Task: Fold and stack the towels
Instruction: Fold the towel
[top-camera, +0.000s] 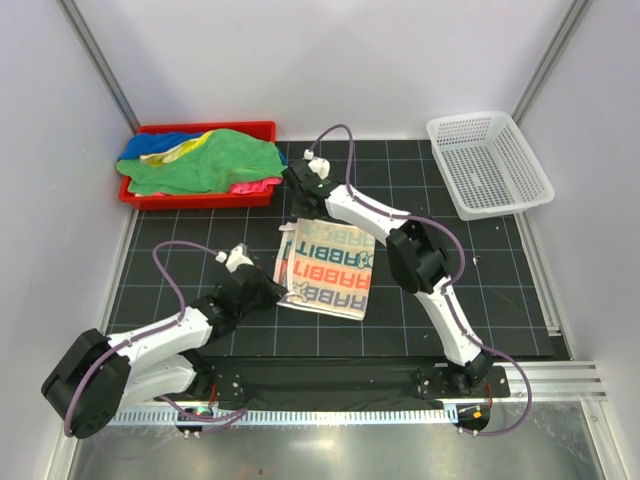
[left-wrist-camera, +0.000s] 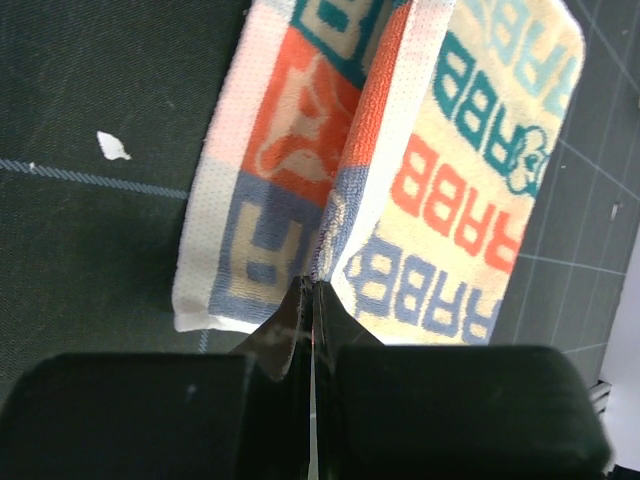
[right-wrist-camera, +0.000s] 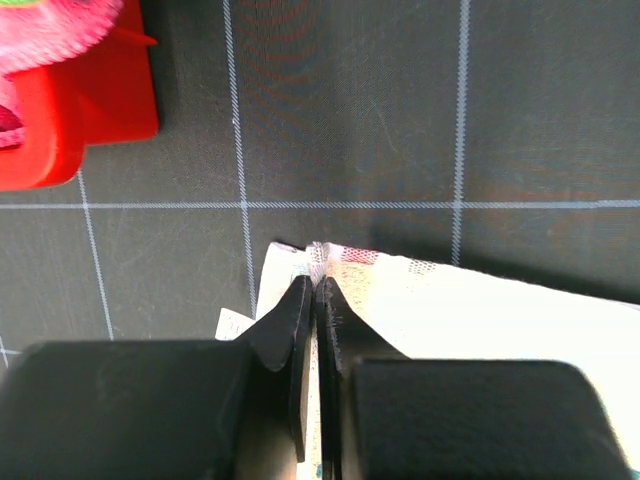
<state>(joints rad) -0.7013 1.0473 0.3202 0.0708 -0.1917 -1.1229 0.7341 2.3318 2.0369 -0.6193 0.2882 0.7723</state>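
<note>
A cream towel printed with teal, orange and blue letters lies partly folded on the black mat in the middle. My left gripper is shut on its near left edge, seen in the left wrist view pinching a raised fold of the towel. My right gripper is shut on the far left corner, seen in the right wrist view pinching the towel's white edge. More towels, green, blue, yellow and pink, are heaped in the red tray.
A white mesh basket stands at the back right. The red tray's corner shows near my right gripper. Walls close in the left, right and back. Metal rails run along the near and right edges.
</note>
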